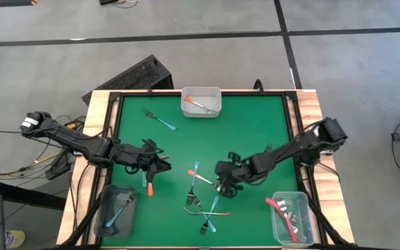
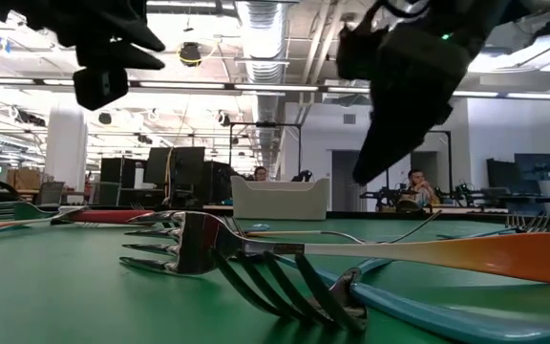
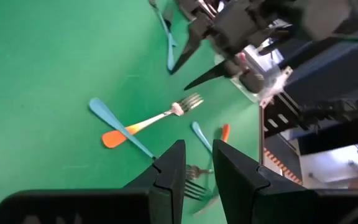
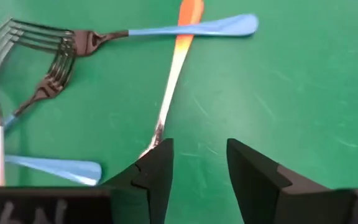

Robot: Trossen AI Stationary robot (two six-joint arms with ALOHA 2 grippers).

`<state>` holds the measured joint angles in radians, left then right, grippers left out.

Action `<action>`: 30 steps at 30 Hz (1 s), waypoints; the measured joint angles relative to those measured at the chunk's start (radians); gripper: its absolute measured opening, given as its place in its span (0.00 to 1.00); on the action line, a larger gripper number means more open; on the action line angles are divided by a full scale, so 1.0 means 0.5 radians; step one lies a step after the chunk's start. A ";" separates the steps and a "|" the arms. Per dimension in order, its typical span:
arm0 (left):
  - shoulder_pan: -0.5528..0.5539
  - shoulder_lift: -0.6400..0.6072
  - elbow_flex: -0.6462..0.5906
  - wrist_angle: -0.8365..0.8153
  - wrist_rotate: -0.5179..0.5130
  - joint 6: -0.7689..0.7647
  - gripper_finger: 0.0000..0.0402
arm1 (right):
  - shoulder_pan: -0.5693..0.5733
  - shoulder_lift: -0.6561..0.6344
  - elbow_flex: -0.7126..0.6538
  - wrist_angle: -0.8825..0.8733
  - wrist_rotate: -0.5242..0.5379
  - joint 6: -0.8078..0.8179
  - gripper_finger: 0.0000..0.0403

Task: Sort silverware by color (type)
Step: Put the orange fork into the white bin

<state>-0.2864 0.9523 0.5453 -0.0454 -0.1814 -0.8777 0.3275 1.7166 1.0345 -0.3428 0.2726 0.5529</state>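
Observation:
Several forks lie on the green mat. An orange-handled fork [image 4: 173, 68] crosses a light blue one [image 4: 191, 27]; the same pair [image 1: 198, 175] shows in the high view. My right gripper [image 1: 223, 185] [image 4: 200, 146] hovers open over that orange fork's neck, whose tine end is hidden behind one finger. My left gripper [image 1: 160, 165] [image 3: 194, 152] is open over the mat's left part with nothing between its fingers. An orange handle [image 1: 149, 185] shows just on its near side. More blue forks lie in a loose pile [image 1: 203, 208], and one [image 1: 160, 119] lies alone.
A pale bin [image 1: 201, 110] at the far edge holds an orange fork. A clear bin [image 1: 108, 198] at the near left holds blue forks. Another clear bin [image 1: 298, 201] at the near right holds red-pink forks. A raised frame borders the mat. People sit in the room beyond.

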 joint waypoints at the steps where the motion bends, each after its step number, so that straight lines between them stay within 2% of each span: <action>1: -0.012 -0.001 0.000 0.009 -0.001 0.007 0.17 | -0.001 0.054 0.037 -0.001 -0.001 -0.001 0.45; 9: -0.118 -0.008 0.001 -0.007 0.090 0.035 0.17 | -0.025 0.385 0.304 0.019 -0.053 -0.003 0.44; 16: -0.268 -0.008 0.001 -0.108 0.089 -0.013 0.17 | -0.067 0.563 0.467 -0.158 -0.217 0.116 0.36; 19: -0.339 -0.009 0.001 -0.191 0.083 -0.014 0.17 | -0.069 0.565 0.483 -0.242 -0.213 0.166 0.28; 24: -0.396 -0.009 0.001 -0.330 0.078 -0.014 0.17 | -0.105 0.487 0.474 -0.339 -0.256 0.347 0.05; 30: -0.381 -0.025 0.001 -0.442 0.062 0.214 0.17 | -0.128 0.178 0.475 -0.490 -0.235 0.414 0.03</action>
<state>-0.4769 0.9396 0.5457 -0.2662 -0.1502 -0.7709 0.2636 1.8057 1.2720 -0.5876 0.1551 0.7599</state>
